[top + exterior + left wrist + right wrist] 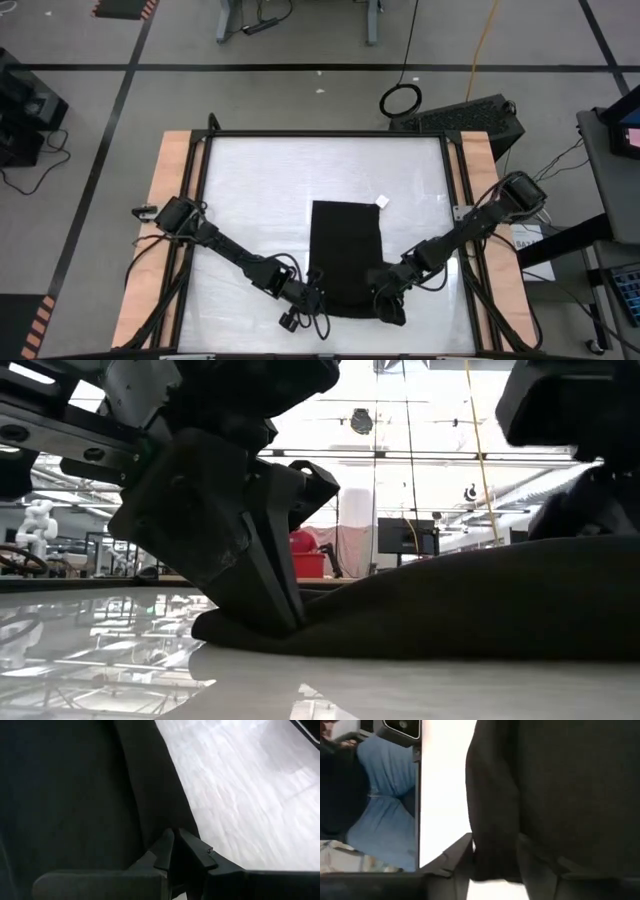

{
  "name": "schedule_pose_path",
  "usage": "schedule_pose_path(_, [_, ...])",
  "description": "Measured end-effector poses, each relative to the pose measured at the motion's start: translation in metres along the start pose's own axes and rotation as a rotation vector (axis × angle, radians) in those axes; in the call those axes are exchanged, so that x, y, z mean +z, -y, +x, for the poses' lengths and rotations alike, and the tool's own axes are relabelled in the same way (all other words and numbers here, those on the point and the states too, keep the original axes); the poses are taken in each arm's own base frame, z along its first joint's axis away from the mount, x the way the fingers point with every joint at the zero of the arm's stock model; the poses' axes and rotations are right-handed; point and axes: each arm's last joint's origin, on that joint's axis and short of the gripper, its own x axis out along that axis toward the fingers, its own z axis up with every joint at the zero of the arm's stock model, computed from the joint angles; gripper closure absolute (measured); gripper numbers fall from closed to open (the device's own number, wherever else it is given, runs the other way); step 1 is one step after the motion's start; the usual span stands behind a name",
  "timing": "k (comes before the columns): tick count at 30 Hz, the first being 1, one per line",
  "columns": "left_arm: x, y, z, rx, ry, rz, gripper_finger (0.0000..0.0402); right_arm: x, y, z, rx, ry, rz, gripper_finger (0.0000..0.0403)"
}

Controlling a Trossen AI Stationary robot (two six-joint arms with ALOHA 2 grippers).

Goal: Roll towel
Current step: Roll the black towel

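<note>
Here both claws are working at the towel's [347, 250] near edge: the left claw [312, 297] is pinching its corner, while the right claw [388, 305] is opening at the other corner, the cloth still between its fingers. If the right side is loose, the roll risks skewing.

The plain black soft cloth towel [347, 255] bears a small white tag [382, 201] at one corner. It lies on the glossy white desk [260, 200], which has pale wooden side strips [158, 235] and a black frame. Both jointed robot arms are dark, nearly black, as are the left fingers [192, 855]. The floor [300, 90] is grey with black lines; a thin yellow cable [486, 40] crosses it.
</note>
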Motion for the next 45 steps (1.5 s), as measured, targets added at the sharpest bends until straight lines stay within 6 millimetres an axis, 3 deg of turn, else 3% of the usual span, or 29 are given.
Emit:
schedule_pose_path(7, [-0.002, -0.005, 0.001, -0.018, -0.014, -0.046, 0.0371, -0.010, -0.019, -0.029, -0.063, 0.083, -0.144, 0.0226])
schedule_pose_path(12, [-0.003, -0.010, 0.000, -0.039, -0.012, -0.076, 0.0371, -0.021, -0.042, -0.036, -0.071, 0.215, -0.370, 0.0225])
schedule_pose_path(18, [-0.003, -0.015, 0.000, -0.052, -0.009, -0.089, 0.0371, -0.038, -0.063, -0.016, -0.098, 0.322, -0.643, 0.0225])
schedule_pose_path(25, [-0.004, -0.018, 0.000, -0.049, -0.009, -0.098, 0.0371, -0.049, -0.053, 0.018, -0.158, 0.243, -0.663, 0.0226])
schedule_pose_path(32, [-0.004, -0.022, 0.000, -0.078, -0.009, -0.132, 0.0371, -0.050, -0.054, 0.039, -0.199, 0.191, -0.719, 0.0239])
schedule_pose_path(45, [-0.005, -0.023, 0.000, -0.102, -0.014, -0.135, 0.0372, -0.054, -0.044, 0.043, -0.294, 0.157, -0.648, 0.0243])
